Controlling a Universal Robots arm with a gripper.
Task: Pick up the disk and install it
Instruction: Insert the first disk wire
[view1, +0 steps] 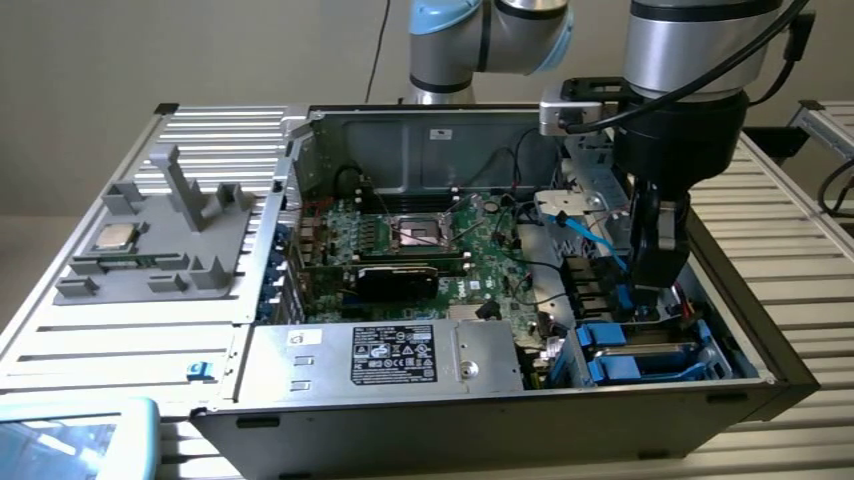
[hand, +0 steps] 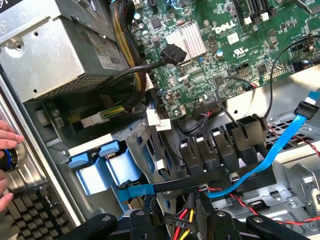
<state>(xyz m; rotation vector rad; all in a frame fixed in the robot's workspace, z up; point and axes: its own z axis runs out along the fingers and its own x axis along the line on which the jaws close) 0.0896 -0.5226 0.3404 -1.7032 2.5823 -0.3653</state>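
We see the gripper (view1: 654, 280) lowered inside the open computer case (view1: 400, 130), on the exterior view's right, above the drive bay in the case's front corner. In the wrist view its two black fingertips (hand: 97, 226) stand wide apart at either side of the gripper (hand: 185, 227). Only loose red, yellow and black wires lie between them, so the jaws are spread and hold nothing.

The disk (view1: 638, 352) lies in that drive bay, below the gripper and clear of it. The wrist view shows its bright blue carrier handles and pale flat face (hand: 100, 177) tucked between grey metal bay walls. It appears seated in the bay, though from these angles we cannot tell whether it is pushed fully home.

A flat blue data cable (hand: 280, 145) runs across the bay, passing just beside the disk. The green motherboard (view1: 427, 240) fills the middle of the case. The big silver power supply (view1: 400, 355) sits at the near edge, beside the drive bay.

Outside the case, on the exterior view's left, a small square CPU chip (view1: 111, 238) rests on a grey fixture (view1: 174, 235).
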